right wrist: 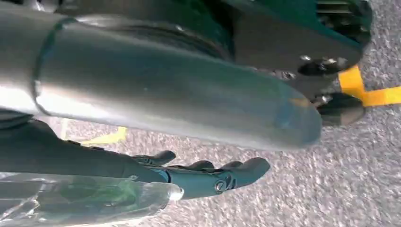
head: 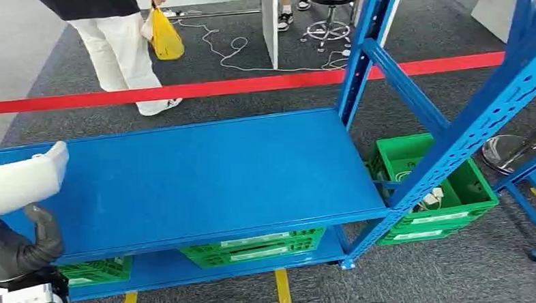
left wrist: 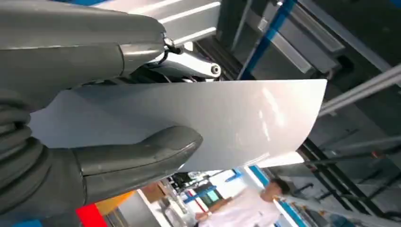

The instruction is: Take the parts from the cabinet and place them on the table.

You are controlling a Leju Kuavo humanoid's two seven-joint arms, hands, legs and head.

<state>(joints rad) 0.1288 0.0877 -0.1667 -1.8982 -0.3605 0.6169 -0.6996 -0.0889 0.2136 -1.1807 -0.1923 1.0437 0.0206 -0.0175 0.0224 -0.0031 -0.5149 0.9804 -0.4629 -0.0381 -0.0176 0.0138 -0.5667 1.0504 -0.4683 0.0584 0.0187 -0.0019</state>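
Observation:
My left hand sits at the lower left of the head view, in front of the blue cabinet shelf. It holds a flat white part that sticks up and over the shelf's left end. In the left wrist view the thumb presses on the white part, with the other fingers behind it. My right hand hangs over grey carpet with its fingers stretched out straight and nothing between them. A glossy translucent surface lies beside it; I cannot tell what it is.
The blue shelf top is bare. Green crates stand on the lower shelf, and another green crate with small white parts sits at the cabinet's right end. Red barrier tape runs behind; a person with a yellow bag stands beyond it.

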